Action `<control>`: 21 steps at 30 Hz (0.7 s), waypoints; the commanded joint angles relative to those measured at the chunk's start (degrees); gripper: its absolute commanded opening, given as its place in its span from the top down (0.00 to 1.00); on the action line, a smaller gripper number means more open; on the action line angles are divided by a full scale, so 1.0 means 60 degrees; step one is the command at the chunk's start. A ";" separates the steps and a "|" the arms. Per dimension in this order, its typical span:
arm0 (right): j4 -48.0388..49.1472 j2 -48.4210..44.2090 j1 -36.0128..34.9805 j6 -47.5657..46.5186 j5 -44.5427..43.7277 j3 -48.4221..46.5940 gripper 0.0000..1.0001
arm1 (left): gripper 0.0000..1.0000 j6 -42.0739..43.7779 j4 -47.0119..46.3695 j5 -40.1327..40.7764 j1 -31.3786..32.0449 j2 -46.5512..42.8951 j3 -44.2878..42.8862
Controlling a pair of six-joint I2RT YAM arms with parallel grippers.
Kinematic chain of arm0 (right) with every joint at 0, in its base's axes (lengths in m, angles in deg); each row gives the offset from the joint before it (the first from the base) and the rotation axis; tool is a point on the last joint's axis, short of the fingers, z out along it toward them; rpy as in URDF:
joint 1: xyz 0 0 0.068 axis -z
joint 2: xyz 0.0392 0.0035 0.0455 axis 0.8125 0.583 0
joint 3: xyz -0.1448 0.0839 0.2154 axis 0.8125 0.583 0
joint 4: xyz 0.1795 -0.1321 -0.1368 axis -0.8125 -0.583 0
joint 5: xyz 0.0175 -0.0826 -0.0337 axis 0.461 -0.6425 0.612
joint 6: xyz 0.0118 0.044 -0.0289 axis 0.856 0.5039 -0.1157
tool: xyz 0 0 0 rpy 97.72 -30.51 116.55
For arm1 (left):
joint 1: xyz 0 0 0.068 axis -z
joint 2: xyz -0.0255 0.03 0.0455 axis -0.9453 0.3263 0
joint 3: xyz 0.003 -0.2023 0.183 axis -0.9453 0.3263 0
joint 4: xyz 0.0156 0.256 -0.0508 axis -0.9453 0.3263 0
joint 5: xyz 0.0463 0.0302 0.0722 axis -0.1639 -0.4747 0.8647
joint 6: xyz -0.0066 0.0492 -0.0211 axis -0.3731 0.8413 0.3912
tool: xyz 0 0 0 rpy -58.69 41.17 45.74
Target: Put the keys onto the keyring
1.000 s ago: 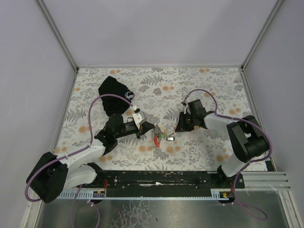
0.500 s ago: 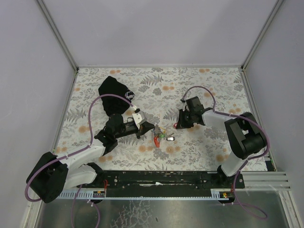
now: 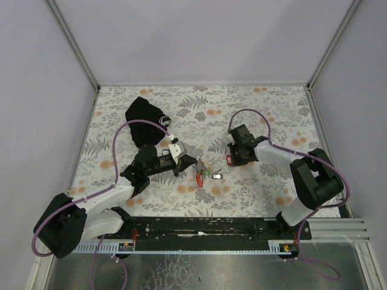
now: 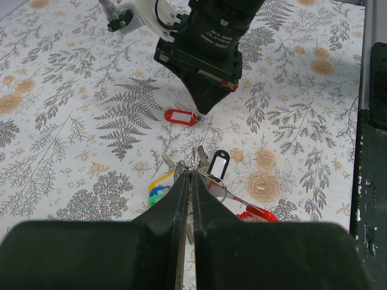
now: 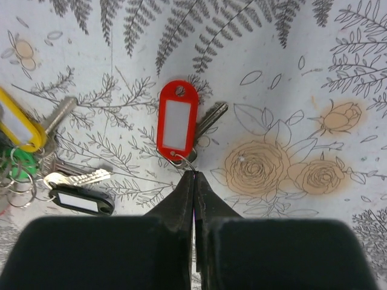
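Top view – left gripper [image 3: 192, 164]: my fingers are closed, with the tips at the bunch of keys [image 3: 207, 171] near the middle of the table [image 3: 272, 115].
Top view – right gripper [image 3: 230, 157]: tips down on the red-tagged key [image 3: 228, 161], which lies just right of the bunch and apart from it.
Top view – pouch [image 3: 145, 121]: black with a white logo, lying behind my left arm and well away from the keys.
Left wrist – left gripper [image 4: 190, 180]: my jaws are pressed together, pinching the ring of the bunch. The yellow, green, blue, black and red tags fan out around my tips.
Left wrist – red-tagged key [image 4: 180, 116]: flat on the cloth beyond the bunch, with the right gripper's [image 4: 202, 107] point at its ring end.
Right wrist – right gripper [image 5: 193, 176]: closed tight, nipping the little wire ring of the red-tagged key [image 5: 176, 124].
Right wrist – bunch of keys [image 5: 36, 169]: off to the left, showing the yellow, green and black tags.
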 commanded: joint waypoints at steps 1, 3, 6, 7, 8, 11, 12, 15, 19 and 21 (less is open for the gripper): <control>-0.0567 -0.0366 -0.0633 -0.0262 -0.1550 -0.0284 1.00 | 1.00 -0.0056 -0.0775 0.0129 0.0000 -0.0016 -0.0062; -0.0458 -0.0450 -0.0939 -0.0220 -0.2247 -0.0161 1.00 | 1.00 -0.0049 -0.0758 0.0168 0.0010 -0.0067 -0.0038; -0.0214 -0.0623 -0.1371 -0.0273 -0.3005 0.0040 1.00 | 1.00 -0.0055 -0.0818 0.0201 0.0008 -0.0095 -0.0003; -0.0121 -0.0681 -0.1489 -0.0271 -0.3212 0.0124 1.00 | 1.00 -0.0071 -0.0829 0.0218 0.0003 -0.0079 0.0000; -0.0054 -0.0740 -0.1586 -0.0273 -0.3309 0.0184 1.00 | 1.00 -0.0068 -0.0834 0.0212 0.0001 -0.0061 -0.0015; 0.0350 -0.0944 -0.1954 -0.0204 -0.3576 0.0414 1.00 | 1.00 -0.0065 -0.0774 0.0225 0.0001 -0.0044 -0.0027; 0.0360 -0.0914 -0.2010 -0.0160 -0.3541 0.0398 1.00 | 1.00 -0.0061 -0.0772 0.0242 0.0001 -0.0042 -0.0016; 0.0323 -0.0680 -0.2170 0.0003 -0.3470 0.0370 1.00 | 1.00 -0.0062 -0.0779 0.0276 0.0001 -0.0120 0.0002; 0.0557 -0.0687 -0.2351 0.0117 -0.3163 0.0557 1.00 | 1.00 -0.0069 -0.0798 0.0309 0.0001 -0.0143 0.0026; 0.0557 -0.0773 -0.2388 0.0103 -0.3074 0.0605 1.00 | 1.00 -0.0063 -0.0801 0.0359 0.0001 -0.0150 0.0035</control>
